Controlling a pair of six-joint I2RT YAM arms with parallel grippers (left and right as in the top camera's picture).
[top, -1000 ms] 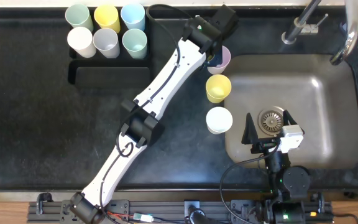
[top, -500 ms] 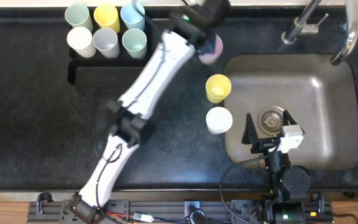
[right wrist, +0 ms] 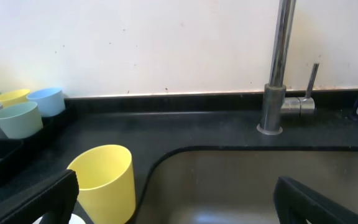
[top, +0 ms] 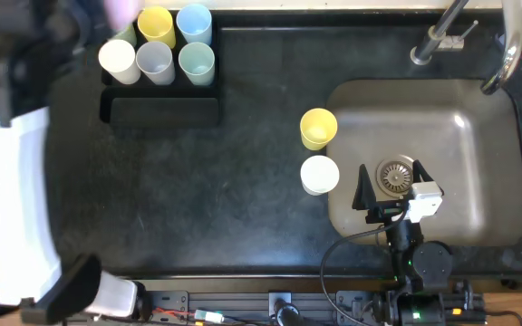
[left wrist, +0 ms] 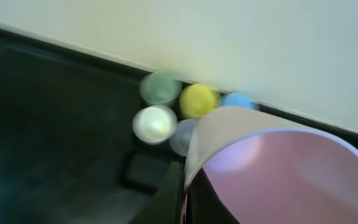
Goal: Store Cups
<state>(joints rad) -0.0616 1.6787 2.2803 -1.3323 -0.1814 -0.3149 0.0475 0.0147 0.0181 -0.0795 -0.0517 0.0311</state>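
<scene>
My left gripper (left wrist: 189, 196) is shut on the rim of a pink cup (left wrist: 278, 168), held high in the air. In the top view the pink cup (top: 120, 11) is a blur over the back left end of the black tray (top: 161, 110). Far below it, the tray holds green (left wrist: 160, 87), yellow (left wrist: 197, 99), blue (left wrist: 238, 99), white (left wrist: 154, 123) and grey (left wrist: 182, 137) cups. A yellow cup (top: 318, 128) and a white cup (top: 319, 174) stand on the counter by the sink's left rim. My right gripper (top: 390, 188) stands open over the sink, near the yellow cup (right wrist: 104, 177).
The steel sink (top: 460, 109) takes up the right side, with a faucet (right wrist: 278, 68) behind it. The tray's front strip (top: 161, 110) is bare. My left arm (top: 7, 181) looms large along the left edge. Dark counter lies between the tray and the sink.
My left arm has swung left and upward from the sink's back left corner, carrying the pink cup to above the tray's left end. The right arm has stayed put.
</scene>
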